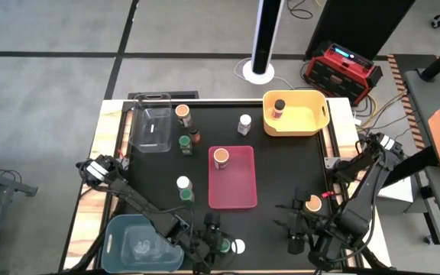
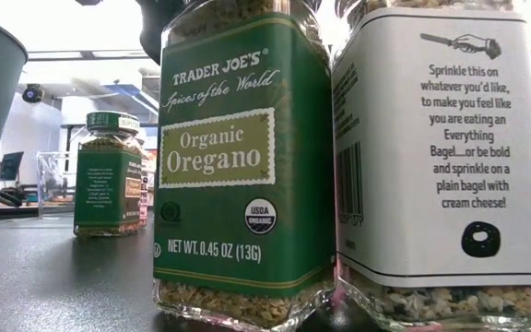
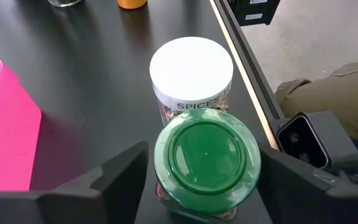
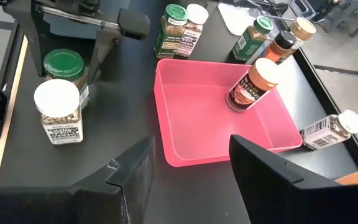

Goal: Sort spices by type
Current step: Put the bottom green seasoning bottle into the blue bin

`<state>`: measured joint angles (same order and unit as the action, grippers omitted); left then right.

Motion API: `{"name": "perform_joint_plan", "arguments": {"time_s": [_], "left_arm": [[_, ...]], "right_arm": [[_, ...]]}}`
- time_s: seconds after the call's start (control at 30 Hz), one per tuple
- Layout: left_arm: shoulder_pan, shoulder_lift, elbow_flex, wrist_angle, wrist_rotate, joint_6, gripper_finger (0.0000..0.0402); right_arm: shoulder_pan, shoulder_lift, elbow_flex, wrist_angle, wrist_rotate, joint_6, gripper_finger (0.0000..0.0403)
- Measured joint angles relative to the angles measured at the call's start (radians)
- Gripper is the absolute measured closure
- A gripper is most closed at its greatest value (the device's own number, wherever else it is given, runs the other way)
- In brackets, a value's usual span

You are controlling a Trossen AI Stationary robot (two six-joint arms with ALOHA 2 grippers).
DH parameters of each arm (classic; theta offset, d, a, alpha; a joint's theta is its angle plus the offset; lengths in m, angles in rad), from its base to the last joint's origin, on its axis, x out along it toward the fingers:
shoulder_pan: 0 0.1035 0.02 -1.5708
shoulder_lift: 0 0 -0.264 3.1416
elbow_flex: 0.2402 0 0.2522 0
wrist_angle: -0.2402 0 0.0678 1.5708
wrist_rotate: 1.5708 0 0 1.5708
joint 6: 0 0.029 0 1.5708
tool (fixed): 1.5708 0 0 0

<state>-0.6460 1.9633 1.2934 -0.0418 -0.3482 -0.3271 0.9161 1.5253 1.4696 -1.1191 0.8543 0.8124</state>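
Near the table's front edge, a green-lidded oregano jar [image 3: 207,155] stands upright with a white-lidded jar [image 3: 191,68] touching its side. My left gripper [image 3: 204,165] is open. Its fingers stand close on either side of the green-lidded jar [image 1: 221,244], and I see no touch. Seen from table height, the two jars [image 2: 242,166] [image 2: 441,157] stand side by side. My right gripper [image 4: 191,155] hangs open above the front right of the table [image 1: 296,223], nothing between its fingers. An orange-lidded jar [image 1: 312,203] stands beside it.
The pink bin [image 1: 235,191] in the middle holds an orange-lidded jar [image 1: 221,157]. The yellow bin [image 1: 308,118] at the far right holds a dark-lidded jar [image 1: 279,105]. The clear bin [image 1: 151,130] is far left, the blue bin [image 1: 140,241] near left. Several more jars stand between.
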Motion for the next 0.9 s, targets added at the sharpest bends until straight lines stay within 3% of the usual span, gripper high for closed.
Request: {"name": "perform_joint_plan", "arguments": {"time_s": [0.3, 0.9], "left_arm": [[0.0, 0.0, 0.0, 0.001, 0.021, -0.005, 0.0209], [-0.001, -0.054, 0.0, -0.034, 0.023, 0.016, 0.0205]], "right_arm": [[0.0, 0.0, 0.0, 0.0, 0.0, 0.0, 0.0204], [0.0, 0.0, 0.0, 0.001, 0.0, -0.001, 0.0204]]}}
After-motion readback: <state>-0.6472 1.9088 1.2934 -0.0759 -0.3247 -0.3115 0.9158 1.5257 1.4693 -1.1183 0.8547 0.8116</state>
